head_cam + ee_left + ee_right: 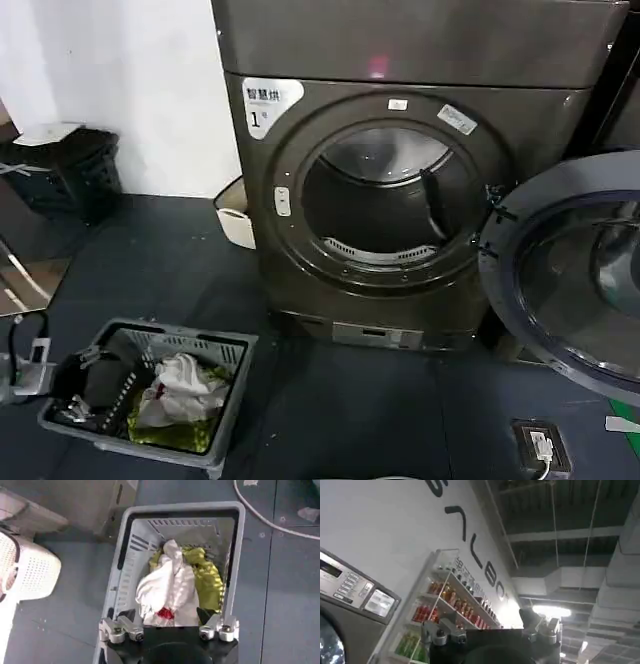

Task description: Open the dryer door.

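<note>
The dryer (pixel 290 260), dark grey-brown with a white sticker marked "1" (pixel 268 104), stands in the middle of the head view. Its round drum opening (pixel 385 195) is uncovered. The dryer door (pixel 500 285) is swung out wide to the right on its hinge, grey inner face and dark glass toward me. My left gripper (pixel 166 616) is open, hovering over a grey laundry basket (pixel 240 555), nothing between its fingers. My right gripper (pixel 482 625) is open too, pointing up at a wall and ceiling, away from the dryer.
The laundry basket (pixel 180 338), holding white and green clothes, sits on the floor at front left. A white container (pixel 235 215) leans beside the dryer. A black bin (pixel 70 170) is at far left, a floor socket (pixel 540 445) at front right. A bottle shelf (pixel 445 605) lines the wall.
</note>
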